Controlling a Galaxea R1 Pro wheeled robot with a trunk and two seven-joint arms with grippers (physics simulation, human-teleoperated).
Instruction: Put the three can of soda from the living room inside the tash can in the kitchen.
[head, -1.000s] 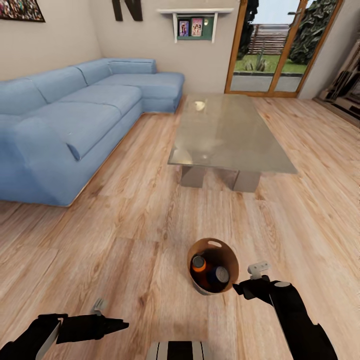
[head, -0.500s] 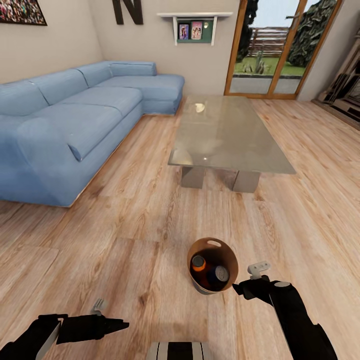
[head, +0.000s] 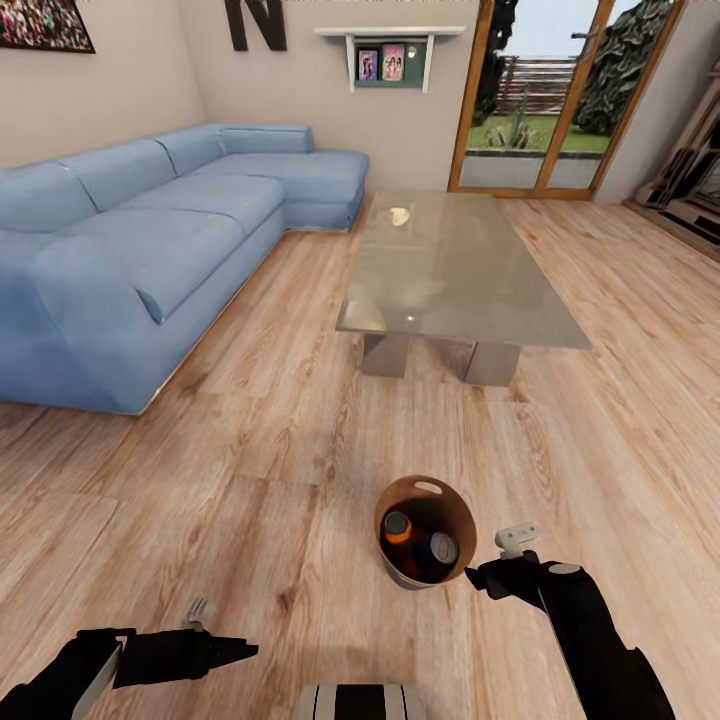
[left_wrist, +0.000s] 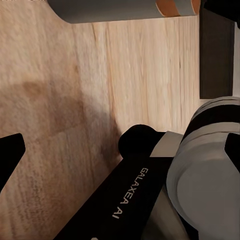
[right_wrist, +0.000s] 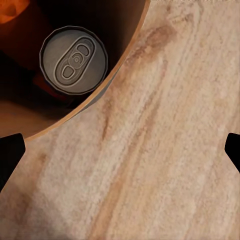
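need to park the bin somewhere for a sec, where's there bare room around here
The glass table top is bare. Open floor lies between the sofa and table, and between the left gripper and bin. Inside the bin it is crowded: an orange can and a blue can stand together. The right gripper hangs close beside its rim.

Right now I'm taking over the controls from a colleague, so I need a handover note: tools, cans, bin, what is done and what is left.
Left tool: open, empty, low over the floor.
Right tool: open, empty, just beside the trash can.
Trash can: upright on the living-room floor, between the robot and the glass table, with the sofa off to the left.
Done: an orange can and a blue can stand inside it.
Unclear: the third can. There is an orange glow deeper inside, but I cannot confirm it.
Left: check for the third can, then probably take the trash can to the kitchen.
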